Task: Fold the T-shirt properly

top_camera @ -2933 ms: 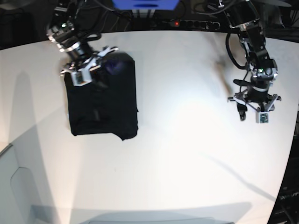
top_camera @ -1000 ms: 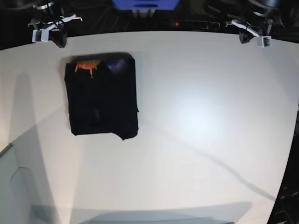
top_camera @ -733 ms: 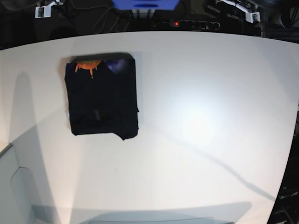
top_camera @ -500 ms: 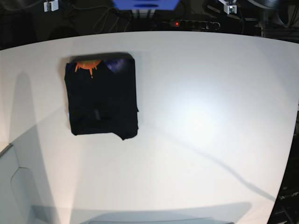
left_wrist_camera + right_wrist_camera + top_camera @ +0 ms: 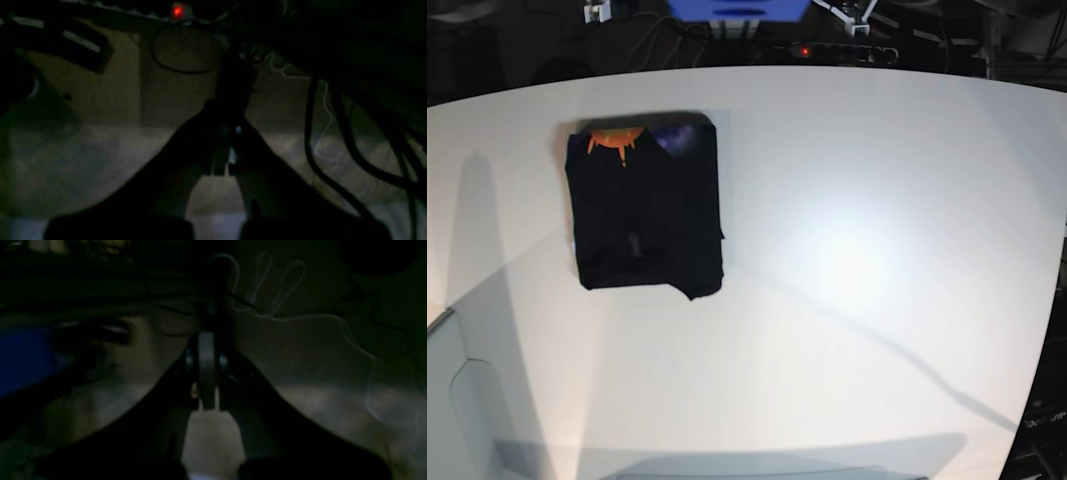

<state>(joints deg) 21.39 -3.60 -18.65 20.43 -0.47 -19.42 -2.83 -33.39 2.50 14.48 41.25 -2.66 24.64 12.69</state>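
Observation:
The black T-shirt (image 5: 647, 205) lies folded into a rectangle on the left part of the white table (image 5: 877, 250). An orange and purple print shows at its far edge, and a small flap sticks out at its near right corner. Both arms are pulled back past the table's far edge, well away from the shirt. Only small white bits of the right gripper (image 5: 595, 10) and the left gripper (image 5: 857, 12) show in the base view. In the dim wrist views, the left gripper (image 5: 230, 126) and the right gripper (image 5: 208, 353) have their jaws together and hold nothing. The shirt is out of both wrist views.
A power strip with a red light (image 5: 804, 49) and several cables lie behind the table's far edge. The light also shows in the left wrist view (image 5: 176, 11). A blue object (image 5: 737, 8) is at the top centre. A pale panel (image 5: 457, 400) sits at the lower left.
The right gripper left the shirt's far edge, uncovering the orange print. Both arms sank and drew back towards the top centre. The shirt has not moved.

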